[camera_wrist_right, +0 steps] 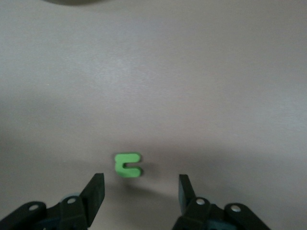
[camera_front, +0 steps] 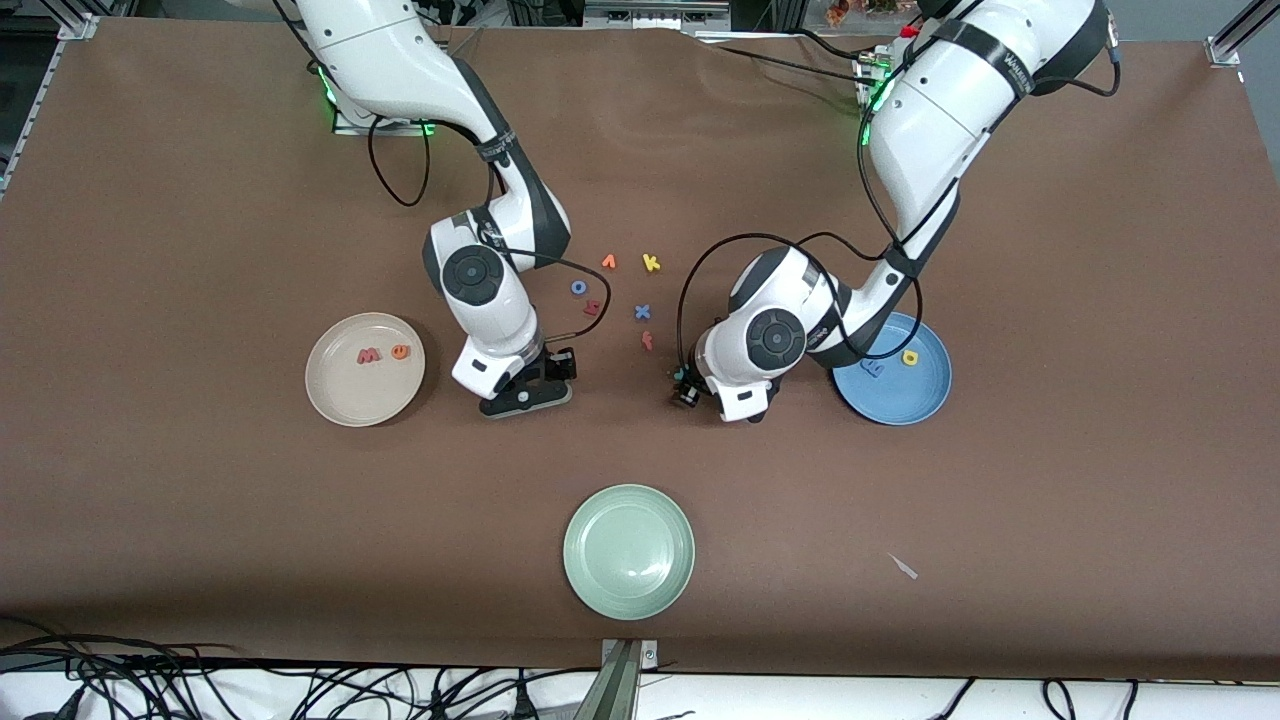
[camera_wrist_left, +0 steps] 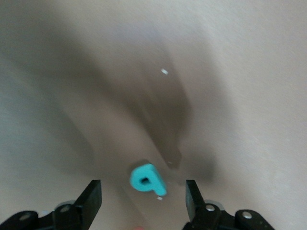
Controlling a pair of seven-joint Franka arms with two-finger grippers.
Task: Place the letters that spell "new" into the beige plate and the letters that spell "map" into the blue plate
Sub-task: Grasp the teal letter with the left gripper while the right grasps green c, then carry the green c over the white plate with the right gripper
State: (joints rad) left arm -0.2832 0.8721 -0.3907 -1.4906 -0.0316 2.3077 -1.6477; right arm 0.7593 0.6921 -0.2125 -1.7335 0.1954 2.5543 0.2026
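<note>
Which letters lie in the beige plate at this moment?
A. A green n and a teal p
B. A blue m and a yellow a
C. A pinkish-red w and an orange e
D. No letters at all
C: the front view shows the pinkish-red w and the orange e lying side by side in the beige plate.

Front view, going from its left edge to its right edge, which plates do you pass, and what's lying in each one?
Beige plate holding a red w and an orange e → pale green plate, nothing in it → blue plate holding a blue m and a yellow letter.
</note>
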